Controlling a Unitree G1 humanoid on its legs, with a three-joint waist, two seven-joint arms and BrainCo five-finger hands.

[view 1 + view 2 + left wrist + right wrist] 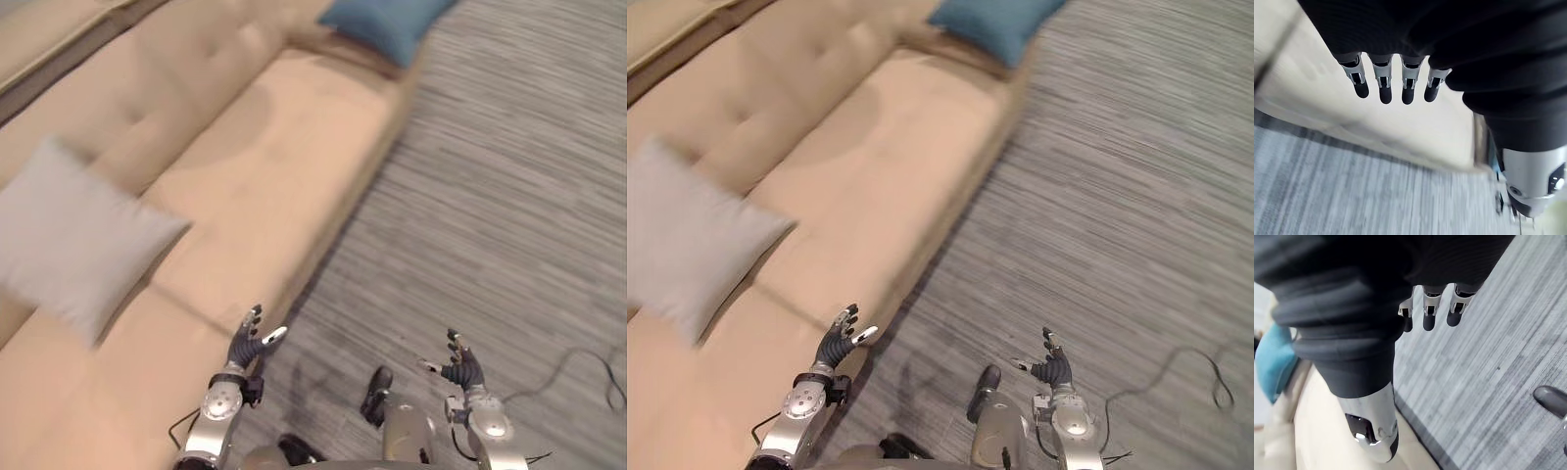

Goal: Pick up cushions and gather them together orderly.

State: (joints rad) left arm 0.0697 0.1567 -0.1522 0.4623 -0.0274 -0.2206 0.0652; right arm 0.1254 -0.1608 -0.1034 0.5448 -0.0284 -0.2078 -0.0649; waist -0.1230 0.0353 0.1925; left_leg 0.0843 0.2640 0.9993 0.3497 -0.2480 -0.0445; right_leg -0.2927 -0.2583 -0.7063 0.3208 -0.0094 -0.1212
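Two cushions on sofa (294, 147) | grey cushion (73, 235) ahead-left of left hand (250, 343); blue cushion (387, 24) well beyond both hands | left hand and right hand (460, 367) empty, fingers loosely spread | likely light, soft, squashy: grip mid-edge, not a slack corner

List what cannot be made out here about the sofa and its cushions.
Blue cushion: top cut off by the upper edge, both eye views.
Grey cushion: left side cut off by the edge, right eye view.
Sofa: both ends run past the edges, so further cushions cannot be ruled out.
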